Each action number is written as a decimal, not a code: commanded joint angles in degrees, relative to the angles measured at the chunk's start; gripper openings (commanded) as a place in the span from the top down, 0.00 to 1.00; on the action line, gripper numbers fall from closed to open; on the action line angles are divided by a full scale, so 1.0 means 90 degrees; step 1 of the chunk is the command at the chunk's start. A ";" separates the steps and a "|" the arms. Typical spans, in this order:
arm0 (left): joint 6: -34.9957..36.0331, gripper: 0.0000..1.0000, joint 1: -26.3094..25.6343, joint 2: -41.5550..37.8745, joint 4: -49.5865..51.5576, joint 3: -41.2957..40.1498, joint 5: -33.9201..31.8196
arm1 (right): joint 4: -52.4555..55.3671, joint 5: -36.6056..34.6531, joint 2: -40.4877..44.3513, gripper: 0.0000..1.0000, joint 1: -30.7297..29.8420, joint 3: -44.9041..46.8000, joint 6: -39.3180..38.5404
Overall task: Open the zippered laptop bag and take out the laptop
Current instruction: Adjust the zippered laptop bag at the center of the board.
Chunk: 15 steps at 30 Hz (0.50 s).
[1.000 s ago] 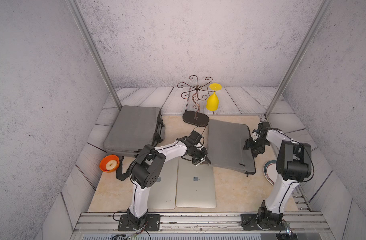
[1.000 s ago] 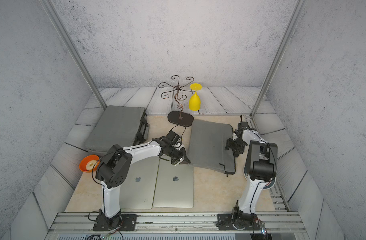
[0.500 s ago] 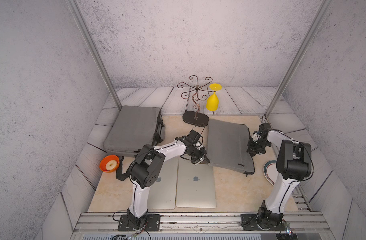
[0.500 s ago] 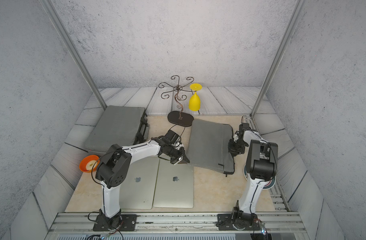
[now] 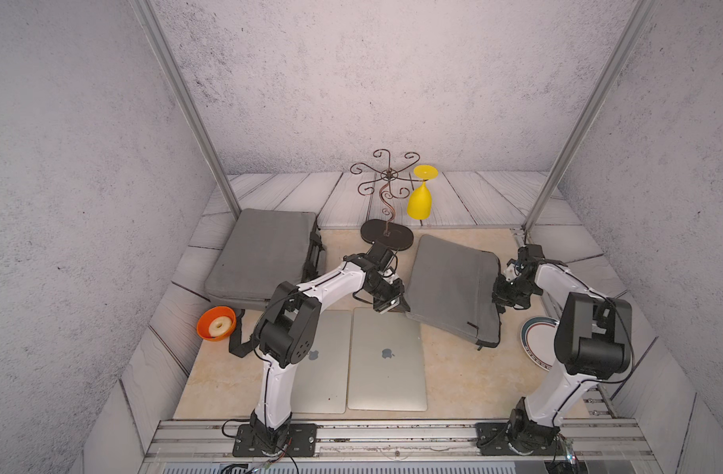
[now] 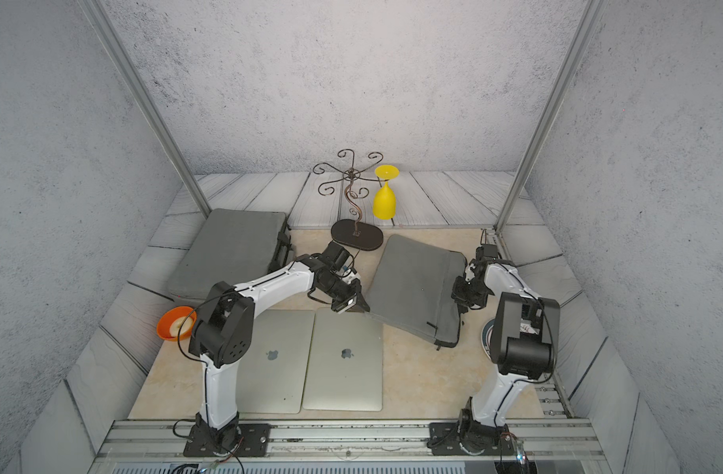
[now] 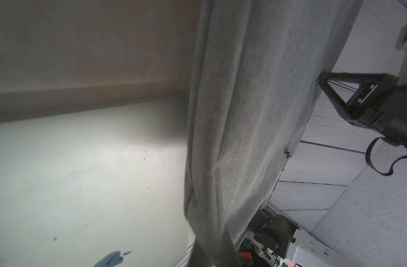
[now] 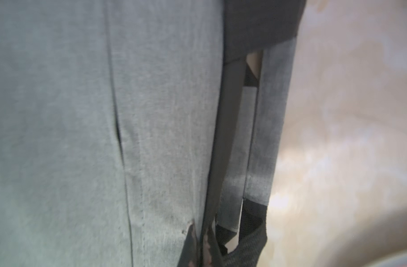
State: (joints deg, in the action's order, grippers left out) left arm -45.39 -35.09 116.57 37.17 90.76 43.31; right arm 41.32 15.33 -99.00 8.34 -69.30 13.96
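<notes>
Right wrist view: right pincer (image 8: 199, 246) clamped on the zipper (image 8: 221, 138) of the laptop bag (image 5: 450, 283), at 2 o'clock on the worktop (image 5: 454, 369); left pincer (image 5: 401, 305) grips its corner. Pull along the seam.

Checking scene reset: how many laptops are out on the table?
2. One silver closed laptop lies front centre; a second silver laptop lies beside it, partly behind the left arm. Others may be hidden inside the grey fabric bags.

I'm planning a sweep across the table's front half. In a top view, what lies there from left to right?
orange bowl → silver laptop partly behind the left arm → second silver laptop → gray laptop bag → plate
</notes>
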 commanded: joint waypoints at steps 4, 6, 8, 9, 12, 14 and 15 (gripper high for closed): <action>0.0919 1.00 0.0580 0.0238 0.0235 0.0825 -0.0017 | 0.0380 0.1152 0.1388 0.99 -0.0592 0.0818 0.1060; 0.1002 1.00 0.0757 0.0387 0.0325 0.1042 -0.0014 | 0.0361 0.1223 0.1658 0.99 -0.0822 0.1002 0.1401; 0.1090 1.00 0.0903 0.0562 0.0423 0.1259 0.0012 | 0.0263 0.1191 0.1927 0.99 -0.1116 0.1171 0.1791; 0.1172 1.00 0.0966 0.0658 0.0497 0.1392 -0.0004 | 0.0162 0.1169 0.2065 0.99 -0.1298 0.1285 0.2048; 0.1357 1.00 0.1135 0.0968 0.0686 0.1755 -0.0045 | -0.0290 0.1004 0.2495 0.99 -0.1738 0.1732 0.2923; 0.1398 1.00 0.1266 0.1162 0.0740 0.1939 -0.0133 | -0.0586 0.0900 0.2686 0.99 -0.2008 0.1962 0.3402; 0.1400 1.00 0.1348 0.1262 0.0734 0.2034 -0.0158 | -0.0740 0.0875 0.2738 0.99 -0.2153 0.2049 0.3643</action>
State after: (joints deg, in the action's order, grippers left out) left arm -35.16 -23.31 126.98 46.83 105.54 40.07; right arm 38.57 18.50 -77.71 -7.86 -52.01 38.48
